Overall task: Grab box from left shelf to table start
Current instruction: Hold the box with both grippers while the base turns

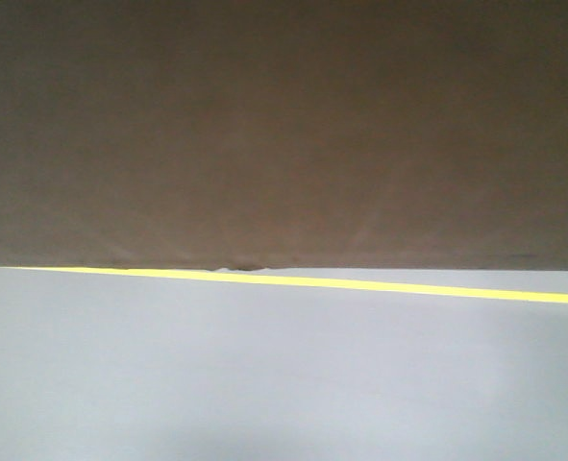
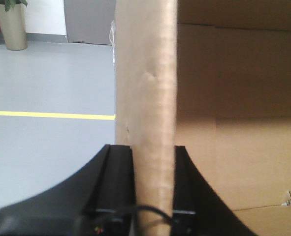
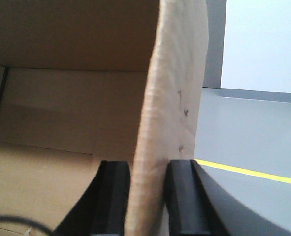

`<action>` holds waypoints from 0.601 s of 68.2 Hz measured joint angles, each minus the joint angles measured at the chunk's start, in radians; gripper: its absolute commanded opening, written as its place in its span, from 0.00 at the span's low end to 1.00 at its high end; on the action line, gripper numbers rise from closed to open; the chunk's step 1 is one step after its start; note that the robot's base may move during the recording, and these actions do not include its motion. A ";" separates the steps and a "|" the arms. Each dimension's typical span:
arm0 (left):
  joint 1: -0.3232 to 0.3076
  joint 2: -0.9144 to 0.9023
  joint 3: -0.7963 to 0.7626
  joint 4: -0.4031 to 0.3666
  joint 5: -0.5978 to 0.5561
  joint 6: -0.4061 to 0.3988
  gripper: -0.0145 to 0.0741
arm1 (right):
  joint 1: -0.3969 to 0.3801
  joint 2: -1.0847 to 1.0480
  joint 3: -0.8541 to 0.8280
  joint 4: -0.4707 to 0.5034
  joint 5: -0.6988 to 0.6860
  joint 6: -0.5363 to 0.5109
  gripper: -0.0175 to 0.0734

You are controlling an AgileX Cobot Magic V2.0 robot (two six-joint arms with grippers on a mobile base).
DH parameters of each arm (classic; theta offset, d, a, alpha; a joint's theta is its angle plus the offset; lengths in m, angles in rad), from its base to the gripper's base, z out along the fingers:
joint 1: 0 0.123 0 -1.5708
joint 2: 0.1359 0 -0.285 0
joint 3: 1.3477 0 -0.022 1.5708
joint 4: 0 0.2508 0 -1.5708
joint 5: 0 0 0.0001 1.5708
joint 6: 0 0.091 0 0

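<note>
Open grey floor (image 1: 284,375), box (image 1: 284,125) edges clamped in left gripper (image 2: 152,153), right gripper (image 3: 148,167)

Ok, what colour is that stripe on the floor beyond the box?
The stripe is solid yellow, on grey floor; clearest in the exterior front-facing view.

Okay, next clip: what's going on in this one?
Both arms are holding a brown cardboard box. The left gripper is shut on one upright cardboard wall and the right gripper on another. The box fills the upper part of the front view, with grey floor and a yellow line below it. No shelf or table is in view.
</note>
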 measured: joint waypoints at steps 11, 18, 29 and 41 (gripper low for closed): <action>0.000 0.000 0.000 0.000 0.000 0.000 0.06 | 0.000 0.000 0.000 0.000 0.000 0.000 0.26; 0.000 0.000 0.000 0.000 0.000 0.000 0.06 | 0.000 0.000 0.000 0.000 0.000 0.000 0.26; 0.000 0.000 0.000 0.000 0.000 0.000 0.06 | 0.000 0.000 0.000 0.000 0.000 0.000 0.26; 0.000 0.000 0.000 0.000 0.000 0.000 0.06 | 0.000 0.000 0.000 0.000 0.000 0.000 0.26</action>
